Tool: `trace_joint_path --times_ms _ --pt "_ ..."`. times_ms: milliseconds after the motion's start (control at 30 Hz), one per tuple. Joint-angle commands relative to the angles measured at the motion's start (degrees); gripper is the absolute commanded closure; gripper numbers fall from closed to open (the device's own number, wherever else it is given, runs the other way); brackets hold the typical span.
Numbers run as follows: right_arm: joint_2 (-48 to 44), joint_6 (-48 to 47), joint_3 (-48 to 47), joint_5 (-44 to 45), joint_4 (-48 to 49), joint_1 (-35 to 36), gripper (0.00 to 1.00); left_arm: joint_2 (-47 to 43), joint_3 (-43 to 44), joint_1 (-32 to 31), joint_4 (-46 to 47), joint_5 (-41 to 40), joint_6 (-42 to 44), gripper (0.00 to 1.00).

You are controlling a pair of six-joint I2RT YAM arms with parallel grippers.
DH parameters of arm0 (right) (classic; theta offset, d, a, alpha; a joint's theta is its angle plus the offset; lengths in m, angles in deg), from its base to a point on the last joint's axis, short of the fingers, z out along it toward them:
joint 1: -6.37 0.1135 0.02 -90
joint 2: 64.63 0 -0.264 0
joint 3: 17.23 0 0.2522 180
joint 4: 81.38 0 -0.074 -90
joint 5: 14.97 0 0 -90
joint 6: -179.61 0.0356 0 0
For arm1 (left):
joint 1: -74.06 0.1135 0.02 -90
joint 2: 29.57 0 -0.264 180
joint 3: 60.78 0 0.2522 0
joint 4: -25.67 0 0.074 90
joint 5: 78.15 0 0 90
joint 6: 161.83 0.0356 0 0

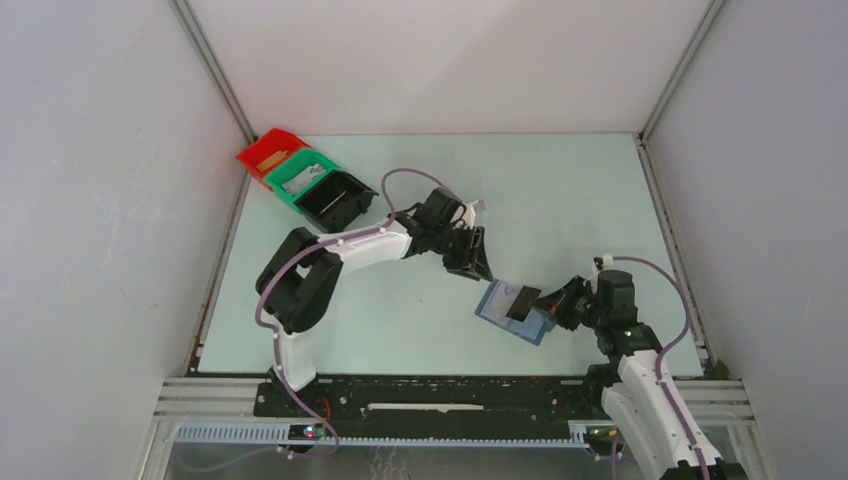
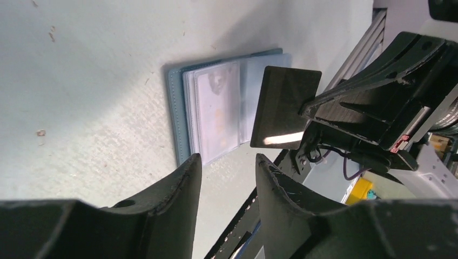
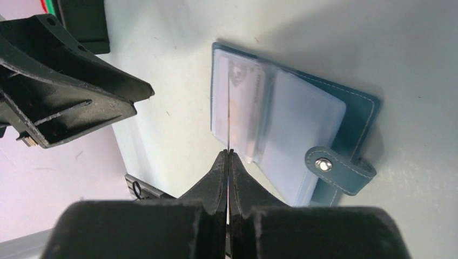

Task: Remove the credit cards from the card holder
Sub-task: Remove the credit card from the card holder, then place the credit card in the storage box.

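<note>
The slate-blue card holder (image 1: 492, 303) (image 2: 181, 108) (image 3: 357, 108) lies spread open on the table, its snap tab (image 3: 337, 168) pointing toward my right arm. A pale credit card (image 2: 216, 110) (image 3: 244, 105) shows through its clear sleeves. My right gripper (image 1: 548, 300) (image 3: 228, 152) is shut on a dark credit card (image 1: 522, 302) (image 2: 283, 108), held just above the holder and seen edge-on (image 3: 229, 108) in the right wrist view. My left gripper (image 1: 480, 268) (image 2: 227, 159) hovers open by the holder's far edge, nothing between its fingers.
Red (image 1: 265, 150), green (image 1: 295, 175) and black (image 1: 335, 198) bins stand in a row at the table's far left corner. White walls enclose the table on three sides. The arms' base rail (image 1: 450, 395) runs along the near edge.
</note>
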Motion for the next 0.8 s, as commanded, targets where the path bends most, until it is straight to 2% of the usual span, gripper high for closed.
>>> trace_joint_path --times_ms 0,167,333,533,767 --pt "-3.37 -1.77 -2.77 -0.30 -3.55 -0.28 1.00 -3.58 2.08 2.70 0.07 -0.23 0.88 0.53" --pt "-6.16 -0.27 -2.63 -4.79 0.84 -0.30 1.00 -5.36 -0.23 3.77 3.71 6.65 -1.05 0.47" --pt "-2.23 5.26 -1.87 -12.06 17.60 0.16 1.00 -7.26 -6.63 3.98 14.88 16.32 -7.42 0.38" --pt "5.20 10.36 -1.86 -14.39 31.24 3.22 1.00 -7.97 -10.14 4.11 25.08 21.48 -14.02 0.36" --pt "11.01 13.18 -1.86 -13.92 40.05 5.96 1.00 -7.39 -10.49 4.06 25.43 21.75 -14.66 0.37"
